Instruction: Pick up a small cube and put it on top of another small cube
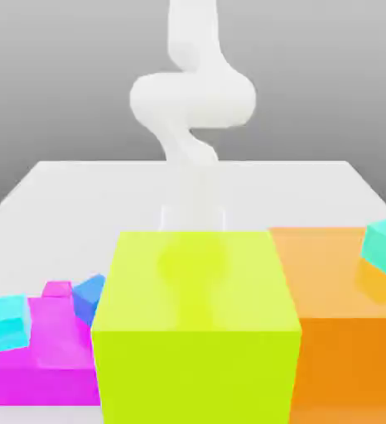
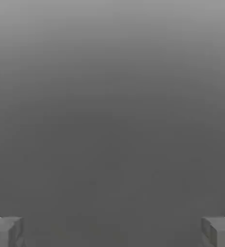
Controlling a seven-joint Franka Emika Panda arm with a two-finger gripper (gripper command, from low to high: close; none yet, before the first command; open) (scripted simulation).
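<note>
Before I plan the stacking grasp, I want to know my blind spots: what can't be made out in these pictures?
- The arm's lower part, exterior view: hidden behind the big yellow-green block.
- Small blue cube, exterior view: partly covered by that block.
- Orange block, exterior view: cut off by the exterior view's right edge.
- End effector, hand view: fingers cut off by the picture's edge; they stand wide apart with nothing between.

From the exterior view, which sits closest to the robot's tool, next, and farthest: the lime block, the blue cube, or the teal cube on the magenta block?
1. Lime block, though the tool is out of view above the top edge.
2. Blue cube, toward the exterior view's left.
3. Teal cube, farthest left, on the magenta block.
</note>
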